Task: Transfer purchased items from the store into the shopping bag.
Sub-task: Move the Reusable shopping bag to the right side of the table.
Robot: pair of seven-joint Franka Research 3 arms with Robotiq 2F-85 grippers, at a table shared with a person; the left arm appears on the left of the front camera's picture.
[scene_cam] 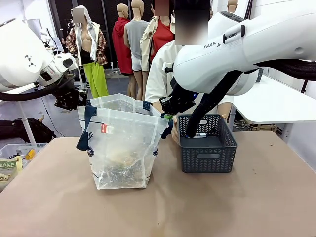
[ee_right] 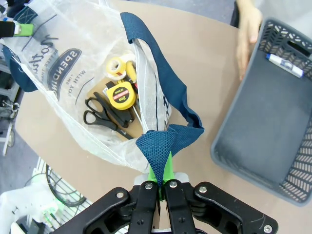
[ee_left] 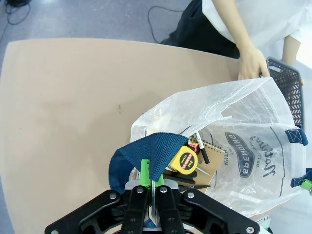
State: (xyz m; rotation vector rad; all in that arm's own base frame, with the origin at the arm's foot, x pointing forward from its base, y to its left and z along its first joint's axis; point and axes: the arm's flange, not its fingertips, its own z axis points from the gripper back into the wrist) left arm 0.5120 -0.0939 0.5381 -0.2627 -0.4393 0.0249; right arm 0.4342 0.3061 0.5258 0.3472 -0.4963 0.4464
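Note:
The clear plastic shopping bag (scene_cam: 123, 143) stands open on the table, stretched between both arms. My left gripper (ee_left: 148, 183) is shut on one navy handle (ee_left: 141, 158) at the bag's left side. My right gripper (ee_right: 162, 178) is shut on the other navy handle (ee_right: 163, 139) at its right side. Inside the bag lie a yellow stick (ee_right: 130, 72) and a black pen-like stick (ee_left: 201, 148), with a yellow tape measure (ee_right: 120, 95), scissors (ee_right: 100, 114) and a notebook (ee_left: 214, 151). One white stick with dark ends (ee_right: 284, 65) lies in the dark grey basket (scene_cam: 207, 148).
The basket (ee_right: 263, 122) stands just right of the bag. A person's hand (ee_left: 251, 61) rests at the basket's left side, between bag and basket. A bin with packets (scene_cam: 15, 158) sits off the table's left edge. Bare tabletop (scene_cam: 222, 207) lies in front.

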